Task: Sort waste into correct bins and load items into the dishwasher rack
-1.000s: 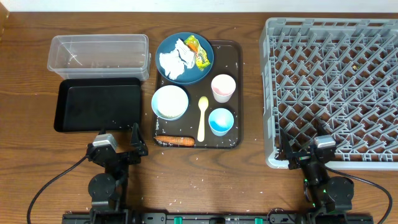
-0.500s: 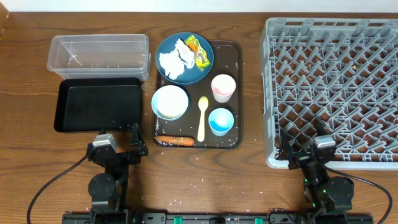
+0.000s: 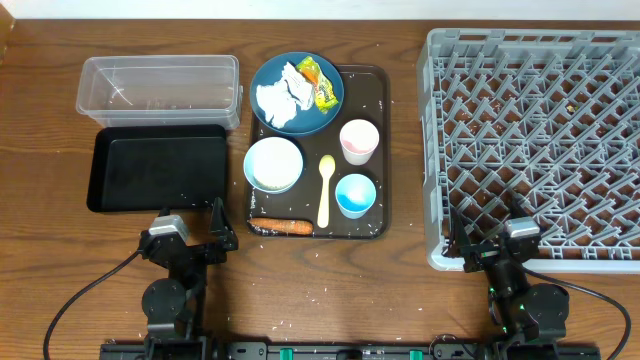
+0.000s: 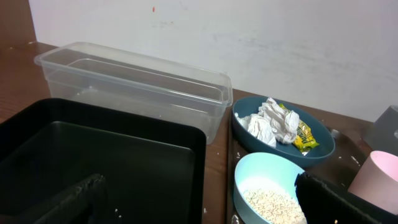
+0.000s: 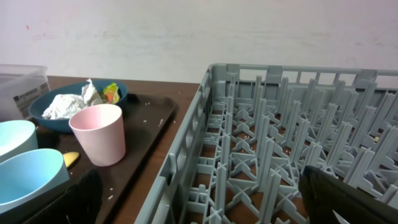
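On the brown serving tray [image 3: 377, 120] a dark blue plate [image 3: 297, 118] holds crumpled white paper [image 3: 282, 92] and a yellow wrapper [image 3: 322, 90]. A light blue bowl [image 3: 273, 164] holds rice [image 4: 273, 205]. A pale yellow spoon [image 3: 325, 190], pink cup [image 3: 359, 141], light blue cup [image 3: 355, 195] and orange stick [image 3: 281, 227] lie there too. The clear box [image 3: 160, 85] and black tray [image 3: 158, 168] sit at the left, the grey rack [image 3: 535, 140] at the right. My left gripper [image 3: 195, 235] is open and empty before the black tray. My right gripper [image 3: 488, 240] is open and empty at the rack's front edge.
Rice grains are scattered on the wooden table around the serving tray's front edge [image 3: 300, 238]. The rack's left wall [image 5: 186, 155] runs ahead of my right gripper [image 5: 199, 199]. A white wall runs along the table's far side.
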`<action>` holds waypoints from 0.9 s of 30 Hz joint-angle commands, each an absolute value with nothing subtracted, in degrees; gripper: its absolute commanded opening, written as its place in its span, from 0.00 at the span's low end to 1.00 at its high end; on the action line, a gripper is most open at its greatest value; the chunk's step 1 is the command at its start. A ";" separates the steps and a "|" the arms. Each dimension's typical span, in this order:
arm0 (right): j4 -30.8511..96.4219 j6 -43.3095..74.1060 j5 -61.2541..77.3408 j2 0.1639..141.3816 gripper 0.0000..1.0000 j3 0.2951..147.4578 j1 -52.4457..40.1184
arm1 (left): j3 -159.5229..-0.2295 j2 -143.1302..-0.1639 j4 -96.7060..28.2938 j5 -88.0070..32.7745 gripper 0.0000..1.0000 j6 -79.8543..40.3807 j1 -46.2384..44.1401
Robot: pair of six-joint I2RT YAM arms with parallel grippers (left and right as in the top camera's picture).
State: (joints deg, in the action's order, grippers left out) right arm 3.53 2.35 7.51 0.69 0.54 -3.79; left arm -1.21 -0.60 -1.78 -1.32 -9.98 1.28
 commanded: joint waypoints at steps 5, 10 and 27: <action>3.53 2.52 7.77 0.30 0.99 0.30 -5.32 | -0.23 -0.27 -4.03 -0.45 0.98 -8.60 1.19; 3.20 2.50 7.75 0.30 0.99 0.30 -5.32 | -0.23 -0.27 -4.01 -0.47 0.98 -8.62 1.19; -3.64 5.58 8.16 0.30 0.99 0.32 -5.28 | -0.23 -0.27 -2.52 -1.02 0.98 -8.64 1.19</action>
